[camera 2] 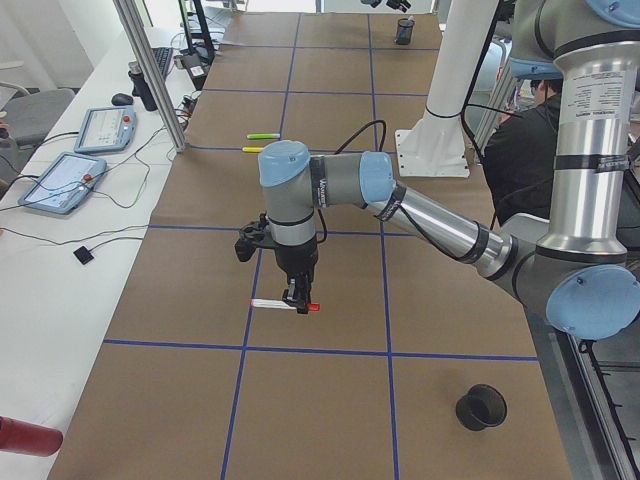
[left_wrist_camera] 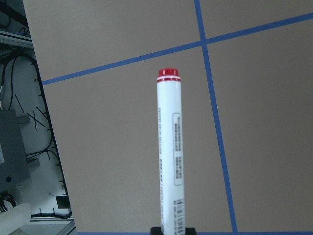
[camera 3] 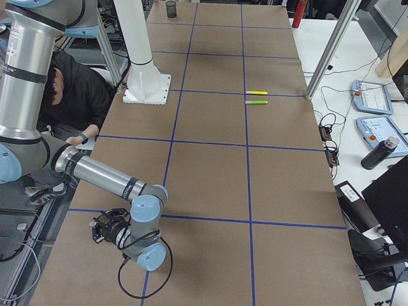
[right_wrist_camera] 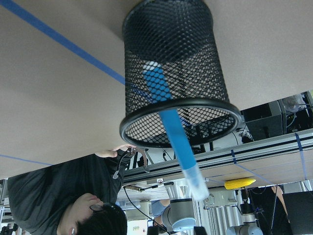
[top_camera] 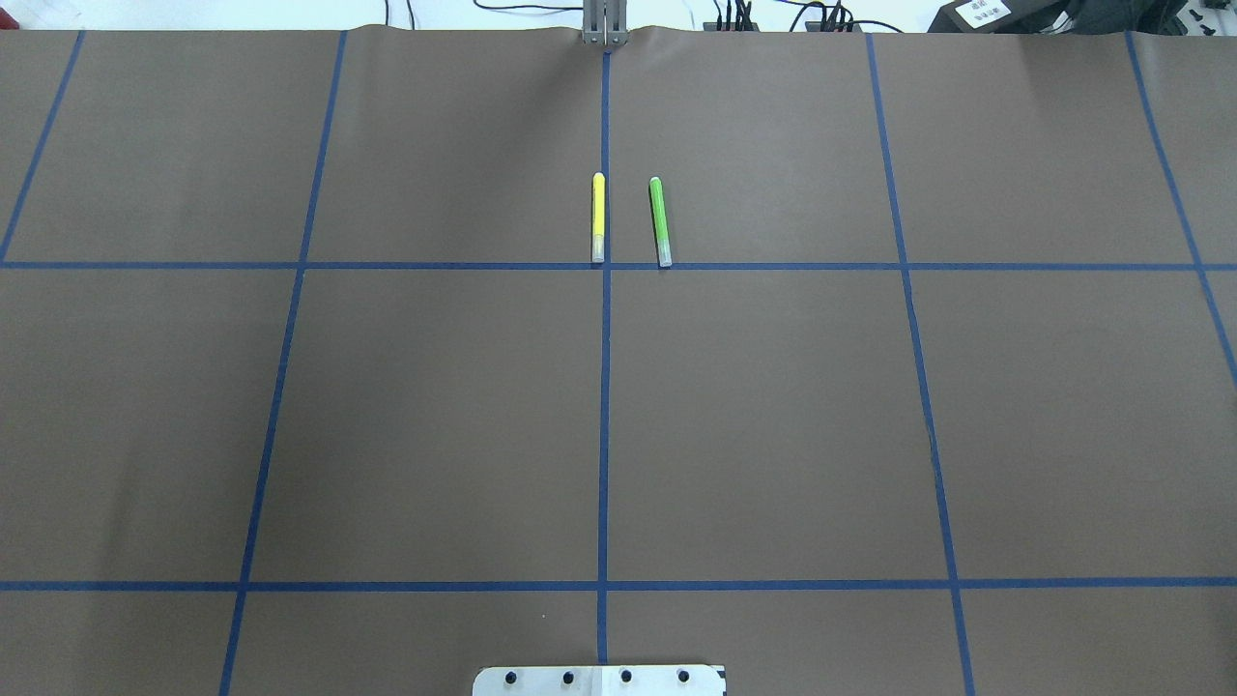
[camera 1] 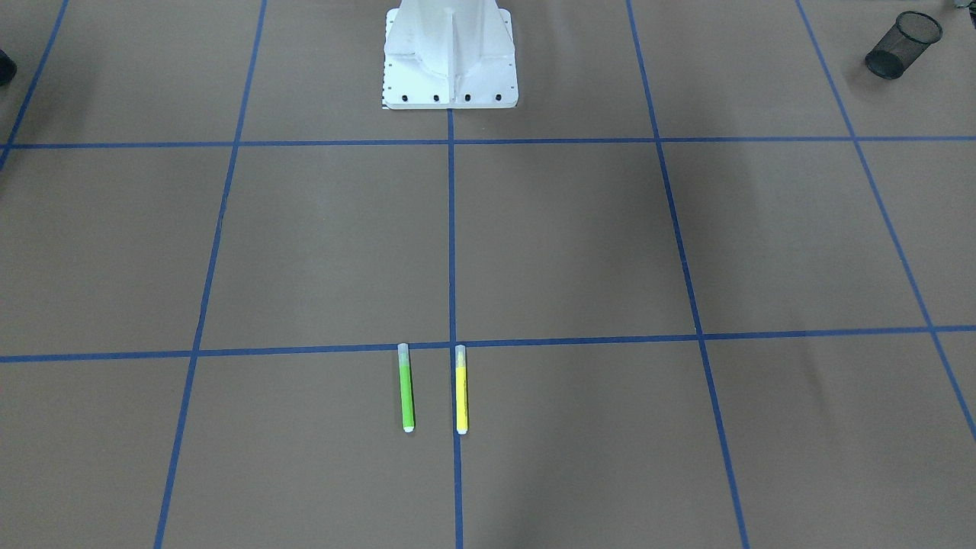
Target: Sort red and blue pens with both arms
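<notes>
The red pen (left_wrist_camera: pixel 169 147), white-barrelled with a red end, sticks out of my left gripper (left_wrist_camera: pixel 172 230), which is shut on it. In the exterior left view that left gripper (camera 2: pixel 297 300) holds the red pen (camera 2: pixel 270 303) level, well above the brown table. The blue pen (right_wrist_camera: pixel 168 117) leans inside a black mesh cup (right_wrist_camera: pixel 146 132), its clear cap poking out over the rim. My right gripper (camera 3: pixel 105 229) shows only in the exterior right view, low at the table's near corner, and it is partly open and opening.
A green highlighter (camera 1: pixel 406 389) and a yellow highlighter (camera 1: pixel 460 390) lie side by side mid-table. A second black mesh cup (camera 1: pixel 903 46) stands on my left side. The white pedestal base (camera 1: pixel 450 69) sits centrally. A person (camera 3: pixel 76 89) sits behind the robot.
</notes>
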`<state>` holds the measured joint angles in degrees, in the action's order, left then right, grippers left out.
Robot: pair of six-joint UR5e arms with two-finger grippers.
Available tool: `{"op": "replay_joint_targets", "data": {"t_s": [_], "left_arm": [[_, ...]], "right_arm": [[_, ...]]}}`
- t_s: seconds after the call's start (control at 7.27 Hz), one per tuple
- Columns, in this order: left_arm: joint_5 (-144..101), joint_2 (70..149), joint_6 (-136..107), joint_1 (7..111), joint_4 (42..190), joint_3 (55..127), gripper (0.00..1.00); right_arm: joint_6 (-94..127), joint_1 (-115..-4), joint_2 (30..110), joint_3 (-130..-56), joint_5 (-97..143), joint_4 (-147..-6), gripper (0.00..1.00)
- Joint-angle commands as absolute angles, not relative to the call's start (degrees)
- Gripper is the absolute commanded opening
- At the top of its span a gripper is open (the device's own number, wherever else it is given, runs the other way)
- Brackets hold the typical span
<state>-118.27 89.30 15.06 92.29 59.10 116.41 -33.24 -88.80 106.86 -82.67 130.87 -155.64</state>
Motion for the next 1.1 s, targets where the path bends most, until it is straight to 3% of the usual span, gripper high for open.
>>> {"op": "replay_joint_targets", "data": {"t_s": [0.0, 0.14, 0.96], "left_arm": [[-118.3, 89.3, 15.0, 92.3, 59.1, 116.4, 0.0], [-118.3, 89.3, 15.0, 92.3, 59.1, 116.3, 0.0], [-120.1, 86.1, 14.8, 92.4, 58.3, 112.5, 0.0]], "right_arm": [[-31.1, -88.9, 105.1, -82.2, 130.5, -150.3, 1.0], [-29.4, -88.8, 102.7, -81.8, 130.4, -148.9, 1.0], [-4.1, -93.6, 99.6, -83.1, 129.9, -108.9, 1.0]]}}
